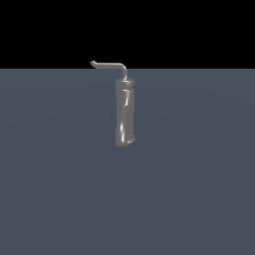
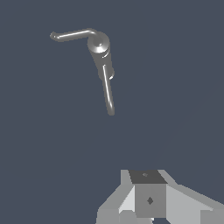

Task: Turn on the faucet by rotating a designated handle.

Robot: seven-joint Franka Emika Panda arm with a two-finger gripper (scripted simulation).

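Observation:
The faucet [image 1: 124,112] is a tall, wavy, glossy dark-grey cylinder standing upright on the flat grey floor. On top sits the handle [image 1: 107,64], a thin silver rod with a short stem and a long arm reaching toward the exterior view's left, its tip slightly upturned. The wrist view looks down on the faucet [image 2: 105,57] and the handle [image 2: 74,34]. My gripper [image 2: 148,192] shows only as white and grey blocks at the picture's edge, well apart from the faucet and touching nothing. Its fingers are cut off, so their spacing is unclear. The exterior view does not show the gripper.
A second thin rod [image 2: 108,92] runs out from the side of the faucet body, at roughly a right angle to the handle. The plain grey floor [image 1: 199,199] stretches around the faucet under a black background.

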